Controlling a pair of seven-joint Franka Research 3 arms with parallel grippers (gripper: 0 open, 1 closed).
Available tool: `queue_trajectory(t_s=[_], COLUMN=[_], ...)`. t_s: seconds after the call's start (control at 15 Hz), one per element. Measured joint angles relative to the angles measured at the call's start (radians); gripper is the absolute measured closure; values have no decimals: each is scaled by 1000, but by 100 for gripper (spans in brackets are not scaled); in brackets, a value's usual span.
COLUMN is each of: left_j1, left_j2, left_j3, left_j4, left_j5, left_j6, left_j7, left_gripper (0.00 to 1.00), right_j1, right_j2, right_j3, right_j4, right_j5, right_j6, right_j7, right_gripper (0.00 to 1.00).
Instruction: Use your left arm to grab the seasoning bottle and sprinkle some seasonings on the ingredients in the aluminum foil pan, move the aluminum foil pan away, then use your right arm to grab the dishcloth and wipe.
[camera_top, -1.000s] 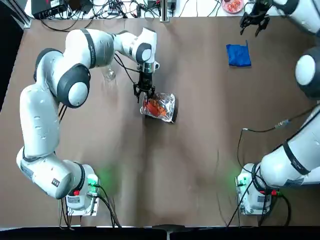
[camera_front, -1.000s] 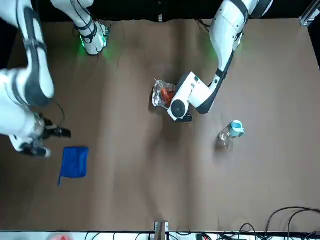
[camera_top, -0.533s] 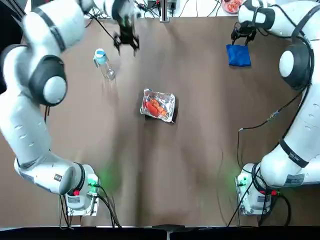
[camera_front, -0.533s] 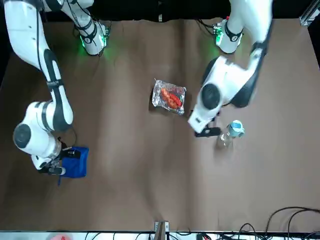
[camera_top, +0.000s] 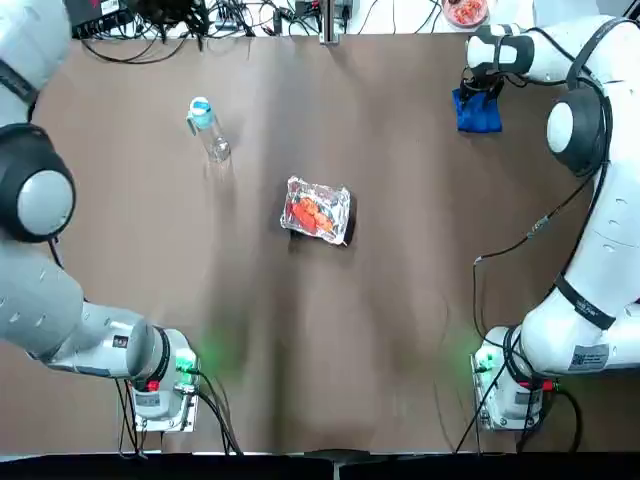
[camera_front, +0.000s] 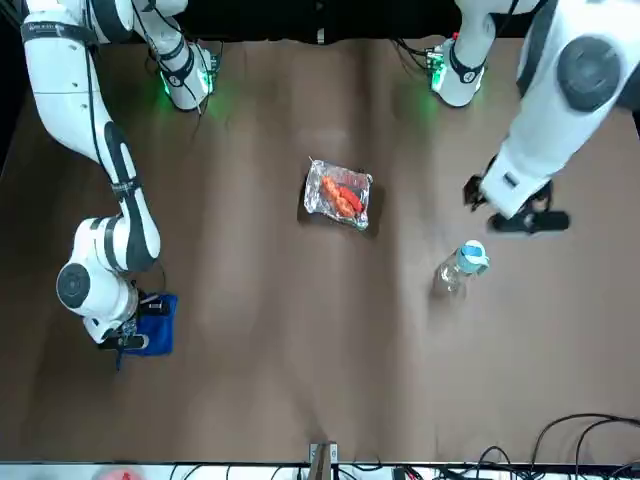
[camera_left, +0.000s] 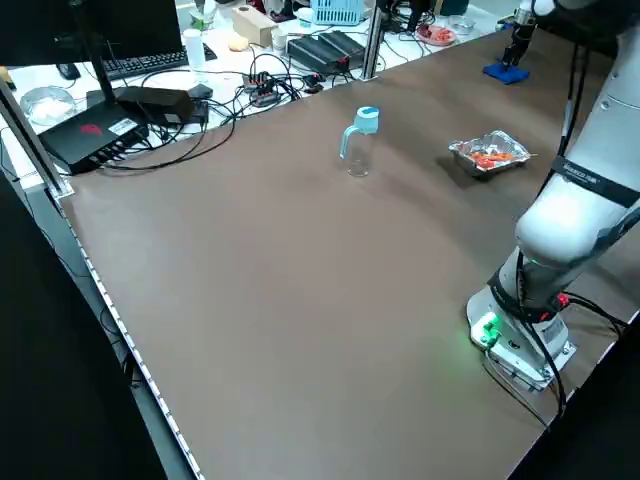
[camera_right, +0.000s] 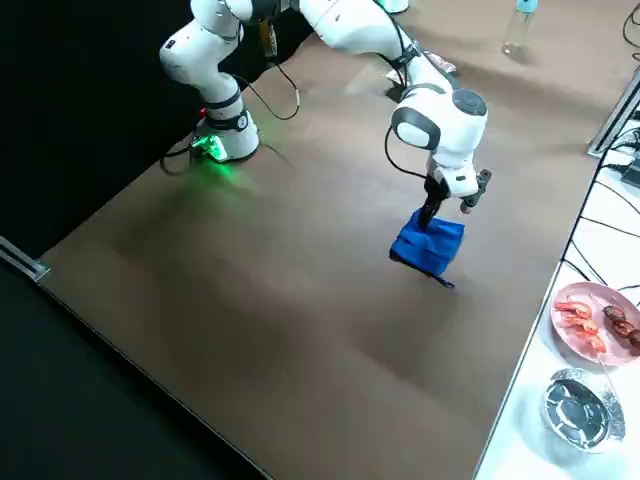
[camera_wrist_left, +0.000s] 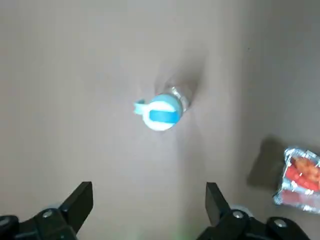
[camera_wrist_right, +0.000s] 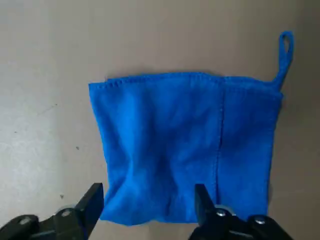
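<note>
Since the earlier frames the left arm has withdrawn from the centre of the table: one second ago its gripper stood at the aluminum foil pan (camera_top: 318, 211), half a second ago it was passing the bottle, and the left gripper (camera_front: 528, 221) is now raised above the table's far-left area, at the far edge in the top view. The left wrist view shows its fingers (camera_wrist_left: 78, 202) spread wide apart with nothing between them, the seasoning bottle (camera_wrist_left: 164, 109) below and clear of them. Over the same interval the right gripper (camera_right: 447, 205) has come down onto the dishcloth (camera_top: 477, 110) at the far right of the table.

The seasoning bottle (camera_top: 207, 129) stands upright on the brown table (camera_top: 380, 320), far-left of centre, light-blue cap on. The aluminum foil pan sits near the table's middle, well apart from the bottle, with the red-orange ingredients (camera_top: 311, 213) inside it.

The dishcloth (camera_wrist_right: 185, 145) lies flat and folded, its hanging loop at one corner. The right gripper's fingers (camera_wrist_right: 92, 205) are open and straddle the near edge of the cloth; whether the tips touch the fabric cannot be told.

Off the table's far-right corner a pink plate (camera_right: 596, 320) of reddish food rests on a white surface.
</note>
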Motion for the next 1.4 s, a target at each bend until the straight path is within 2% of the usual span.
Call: queue_trajectory(t_s=[0.07, 0.33, 0.47, 0.73, 0.8, 0.93, 1.0, 1.13, 1.4], left_j1=[13, 68, 87, 87, 87, 88, 88, 88, 89], left_j2=[-25, -94, -108, -111, -111, -111, -111, -111, -111], left_j3=[0, -2, -2, -9, -10, -10, -9, -8, -2], left_j4=[-1, -9, -15, -23, -23, -23, -23, -23, -24], left_j5=[-2, -55, -68, -71, -71, -71, -71, -71, -71], left_j6=[-26, -80, -82, -82, -82, -82, -82, -82, -82], left_j7=[42, 146, 177, 184, 188, 204, 207, 208, 209], left_gripper=[1, 1, 1, 1, 1, 1, 1, 1, 1], right_j1=[0, 0, 0, 0, 0, 0, 1, 6, 42], right_j2=[5, 33, 43, 50, 50, 50, 50, 50, 40], right_j3=[0, 0, 0, -1, -1, 0, 0, 0, 4], right_j4=[0, 0, 0, 0, 0, 0, 1, 4, 18], right_j5=[-1, -12, -15, -15, -15, -15, -15, -15, -13], right_j6=[4, 16, 29, 38, 36, 36, 34, 17, -97], right_j7=[-1, -1, -1, -1, 5, 32, 42, 46, 59], right_gripper=[26, 32, 45, 52, 72, 90, 93, 93, 93])
